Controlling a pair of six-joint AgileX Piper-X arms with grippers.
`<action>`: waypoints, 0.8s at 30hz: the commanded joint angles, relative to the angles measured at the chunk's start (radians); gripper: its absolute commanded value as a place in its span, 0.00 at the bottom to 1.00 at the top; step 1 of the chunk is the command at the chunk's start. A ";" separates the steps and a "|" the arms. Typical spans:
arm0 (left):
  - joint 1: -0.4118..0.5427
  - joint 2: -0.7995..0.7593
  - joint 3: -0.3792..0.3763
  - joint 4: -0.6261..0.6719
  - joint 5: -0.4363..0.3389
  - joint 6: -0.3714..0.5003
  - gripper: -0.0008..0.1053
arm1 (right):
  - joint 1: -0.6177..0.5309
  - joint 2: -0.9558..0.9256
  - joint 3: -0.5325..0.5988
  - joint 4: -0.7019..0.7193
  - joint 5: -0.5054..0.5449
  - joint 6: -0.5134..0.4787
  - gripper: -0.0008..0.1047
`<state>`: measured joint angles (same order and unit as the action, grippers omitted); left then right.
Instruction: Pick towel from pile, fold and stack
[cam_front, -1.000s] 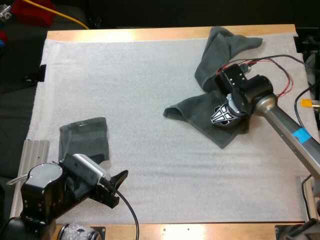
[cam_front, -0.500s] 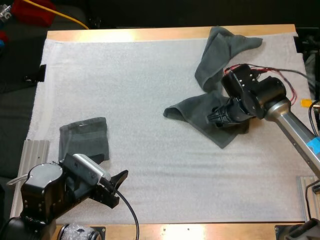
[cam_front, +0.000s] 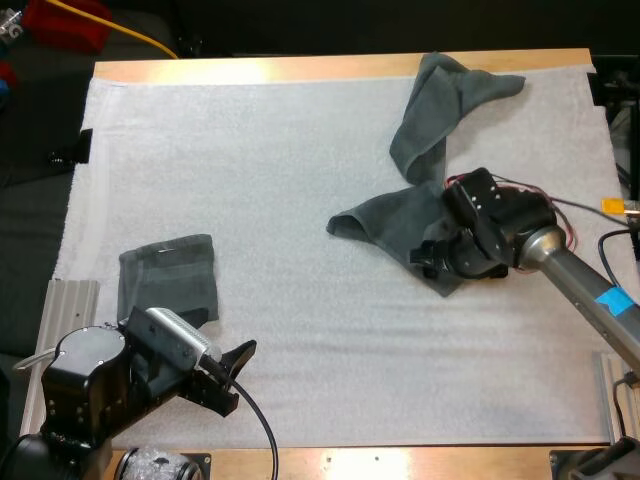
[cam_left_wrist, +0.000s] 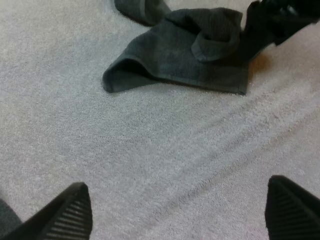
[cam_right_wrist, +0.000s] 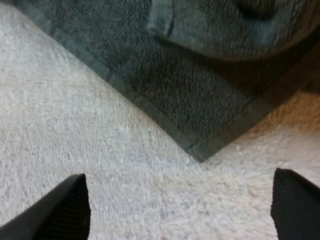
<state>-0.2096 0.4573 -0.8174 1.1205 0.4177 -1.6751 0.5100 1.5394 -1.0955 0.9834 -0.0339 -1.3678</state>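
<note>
1. While the right gripper (cam_front: 428, 260) sits low at the near corner of the crumpled towel (cam_front: 395, 215), centre-right in the high view, its fingers stand wide apart and hold nothing.
2. In the right wrist view, the right gripper (cam_right_wrist: 177, 187) is spread over bare white mat (cam_right_wrist: 75, 125). The crumpled towel (cam_right_wrist: 200, 90) has its hemmed corner just ahead of the fingertips, clear of both.
3. The crumpled towel lies on the mat with a bunched fold on top. A second towel (cam_front: 440, 100) runs from it toward the upper right of the high view, up to the mat's far edge.
4. The folded towel (cam_front: 168, 280) lies on the mat at the lower left of the high view, just beyond the left arm.
5. The left gripper (cam_front: 238, 377) is at the bottom left of the high view, jaws apart, nothing in them.
6. In the left wrist view, the left gripper (cam_left_wrist: 175, 192) is spread over bare mat. The crumpled towel (cam_left_wrist: 175, 60) is well ahead, with the right gripper (cam_left_wrist: 280, 17) at its right end.
7. The mat covers the wooden table (cam_front: 300, 68).
</note>
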 joint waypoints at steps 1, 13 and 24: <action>-0.005 0.000 -0.007 -0.004 0.005 -0.010 0.66 | -0.005 -0.006 0.020 -0.035 -0.014 0.033 0.68; -0.005 0.000 -0.007 -0.004 0.005 -0.010 0.66 | -0.005 0.022 0.159 -0.256 -0.075 0.220 0.68; -0.005 0.000 -0.007 0.003 0.005 -0.010 0.66 | -0.005 0.098 0.158 -0.305 -0.054 0.344 0.68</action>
<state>-0.2096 0.4573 -0.8174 1.1205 0.4177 -1.6751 0.5100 1.6390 -0.9361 0.6820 -0.0909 -1.0289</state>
